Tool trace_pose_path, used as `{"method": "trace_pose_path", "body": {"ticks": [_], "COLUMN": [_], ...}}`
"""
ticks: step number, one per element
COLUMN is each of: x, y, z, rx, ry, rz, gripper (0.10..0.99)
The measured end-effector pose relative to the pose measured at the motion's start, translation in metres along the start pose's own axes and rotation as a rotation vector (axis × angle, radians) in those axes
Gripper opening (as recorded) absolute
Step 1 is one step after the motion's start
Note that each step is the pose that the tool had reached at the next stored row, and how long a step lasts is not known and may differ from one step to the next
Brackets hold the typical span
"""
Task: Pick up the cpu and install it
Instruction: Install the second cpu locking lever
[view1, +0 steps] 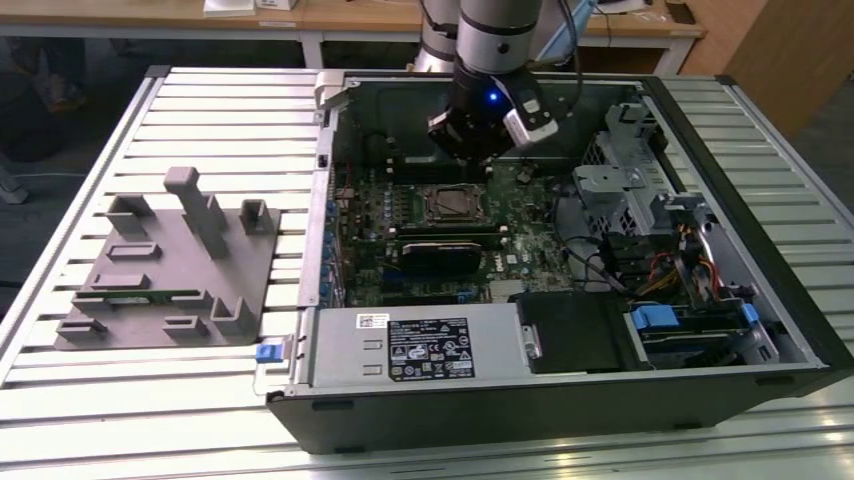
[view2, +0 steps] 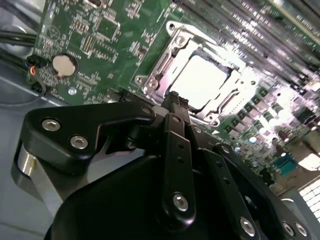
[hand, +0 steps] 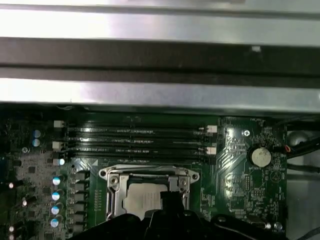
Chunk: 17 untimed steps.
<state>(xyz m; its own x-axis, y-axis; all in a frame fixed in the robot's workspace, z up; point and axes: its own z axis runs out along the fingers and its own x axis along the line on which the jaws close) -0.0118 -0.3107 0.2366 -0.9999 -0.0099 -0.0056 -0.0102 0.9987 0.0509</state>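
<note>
The cpu (view2: 202, 82), a flat square chip with a pale silver top, sits in the motherboard (view1: 521, 245) socket inside the open computer case (view1: 747, 160), metal frame around it. The gripper (view2: 175, 100) hovers just above, fingers pressed together, empty. No writing is legible.
</note>
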Motion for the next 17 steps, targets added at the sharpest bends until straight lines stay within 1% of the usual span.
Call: {"method": "trace_pose_path", "body": {"ticks": [5, 7, 8, 12, 13, 15, 17], "x": [0.0001, 0.0001, 0.0001, 0.0, 0.0, 0.0001, 0.0001], "y": [-0.0092, -0.0116, -0.0118, -0.0115, -0.0119, -0.0142, -0.0184], "z": [-0.0005, -0.0006, -0.0021, -0.0144, -0.0163, -0.0169, -0.0171], "rx": [0.0, 0.0, 0.0, 0.0, 0.0, 0.0, 0.0], "ry": [0.0, 0.0, 0.0, 0.0001, 0.0001, 0.0, 0.0001], "rz": [0.0, 0.0, 0.0, 0.0, 0.0, 0.0, 0.0], "gripper": [0.106, 0.106, 0.106, 0.106, 0.106, 0.106, 0.106]}}
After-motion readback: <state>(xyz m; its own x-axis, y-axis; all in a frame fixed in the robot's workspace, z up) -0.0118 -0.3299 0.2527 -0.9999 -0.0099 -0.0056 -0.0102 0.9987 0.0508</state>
